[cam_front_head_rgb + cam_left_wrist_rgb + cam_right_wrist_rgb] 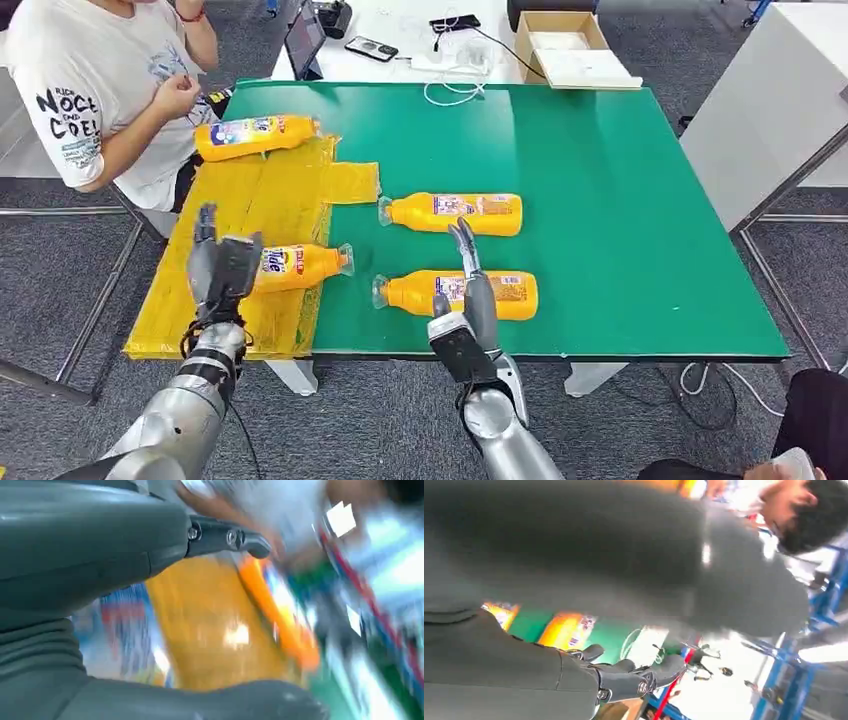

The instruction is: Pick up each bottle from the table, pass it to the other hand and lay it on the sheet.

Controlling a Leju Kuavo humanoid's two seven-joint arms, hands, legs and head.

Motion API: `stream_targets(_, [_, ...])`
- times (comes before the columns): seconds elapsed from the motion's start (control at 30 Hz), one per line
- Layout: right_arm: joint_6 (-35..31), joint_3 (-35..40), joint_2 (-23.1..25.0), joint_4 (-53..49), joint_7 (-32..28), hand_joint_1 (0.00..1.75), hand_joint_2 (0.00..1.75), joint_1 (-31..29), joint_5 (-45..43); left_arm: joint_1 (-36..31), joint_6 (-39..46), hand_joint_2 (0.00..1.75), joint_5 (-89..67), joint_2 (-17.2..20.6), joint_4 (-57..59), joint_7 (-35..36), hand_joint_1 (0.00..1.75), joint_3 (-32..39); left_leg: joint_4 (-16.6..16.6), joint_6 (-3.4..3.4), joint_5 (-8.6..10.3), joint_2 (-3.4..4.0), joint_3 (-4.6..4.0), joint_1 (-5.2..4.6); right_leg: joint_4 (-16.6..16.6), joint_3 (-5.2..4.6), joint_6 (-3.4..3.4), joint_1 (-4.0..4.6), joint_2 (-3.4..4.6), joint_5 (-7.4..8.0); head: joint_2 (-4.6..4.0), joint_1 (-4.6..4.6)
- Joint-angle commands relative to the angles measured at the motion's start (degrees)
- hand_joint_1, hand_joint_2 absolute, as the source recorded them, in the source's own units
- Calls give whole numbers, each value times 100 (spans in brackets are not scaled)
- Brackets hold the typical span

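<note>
The left hand [222, 268] covers the back end of one bottle [300, 266]; the right hand [468, 300] hides part of another bottle [500, 294]; both wrist views are blurry; the person [100, 90] is cut off.

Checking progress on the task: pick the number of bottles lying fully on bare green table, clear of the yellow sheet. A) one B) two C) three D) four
B: two bottles lie on the green table; the other two are over the yellow sheet.
</note>
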Motion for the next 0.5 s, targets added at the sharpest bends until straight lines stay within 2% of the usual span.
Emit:
stream_targets(0.03, [406, 133, -894, 1142, 1125, 0, 175, -979, 1023, 1042, 340, 175, 141, -310, -3146, -9, 0, -308, 1, 7, -10, 16, 10, 3, -8, 9, -7, 6, 10, -1, 0, -2])
stream_targets(0.07, [581, 157, -1104, 1312, 1422, 0, 175, -1158, 1298, 1153, 340, 175, 332, -336, -3374, -9, 0, -473, 0, 7, -4, 7, -3, 2, -8, -3, -4, 4, 1, 0, 0, -2])
stream_targets(0.13, [650, 131, -1252, 1349, 1515, 0, 175, -1251, 1414, 1222, 340, 175, 457, -326, -3475, -9, 0, -610, 0, 9, -4, 4, -7, 1, -9, -4, -2, 3, -2, -2, 0, 0])
stream_targets(0.27, [1205, 157, -1740, 1587, 2122, 0, 175, -1618, 1927, 1445, 340, 175, 894, -303, -3655, -9, 0, -1132, 1, 9, -3, -5, -16, -4, -6, -6, -1, -7, -5, -3, 0, 2])
stream_targets(0.5, [1372, 154, -1809, 1712, 2315, 0, 175, -1721, 2053, 1456, 340, 175, 909, -258, -3601, -9, 0, -1283, 3, 7, -11, -4, -2, -12, -4, 7, -9, -8, -5, -11, 0, 2])
